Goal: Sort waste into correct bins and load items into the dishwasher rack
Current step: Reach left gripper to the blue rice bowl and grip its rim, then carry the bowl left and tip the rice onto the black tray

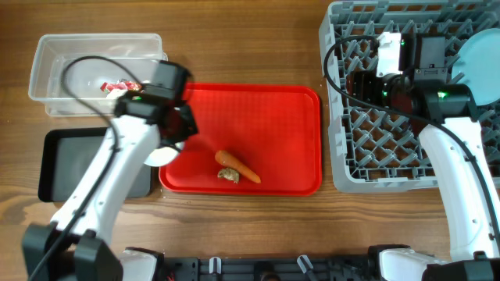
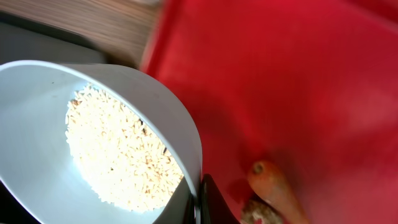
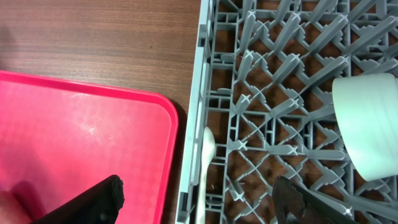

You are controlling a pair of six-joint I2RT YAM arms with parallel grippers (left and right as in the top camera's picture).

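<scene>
The left end effector [image 2: 198, 202] was clamped shut on the rim of a light blue bowl [image 1: 160, 154], one finger [image 2: 211, 200] lying dark against the outside wall. The bowl sat at the near-left edge of the red tray [image 1: 273, 109], just beside the black tray [image 1: 58, 168]. Loose white rice [image 2: 118, 155] covered its bottom.

The bowl looked stiff and smooth, so a pinch on the thin rim probably risked slipping. As the grip was off-centre, the load would likely try to swing the bowl down about the fingers. A deeper bite on the wall would have served better. The rice would pour at the first tilt (handy over a bin, a nuisance anywhere else).

The red wrapper [image 1: 117, 85] lay in the clear tub [image 1: 47, 78] at the far left, so the rice seemed meant for the black tray. The carrot [image 1: 238, 166] and the brown scrap [image 1: 229, 176] lay touching near the middle of the red tray, towards its near edge.

The right end effector [image 3: 196, 202] hung with fingers wide apart and holding nothing, over the left edge of the grey rack [image 1: 351, 168], which stood on the right of the counter [image 1: 234, 47]. A white spoon [image 3: 207, 152] lay along that edge, and a light blue plate [image 1: 480, 62] stood at the rack's far right.
</scene>
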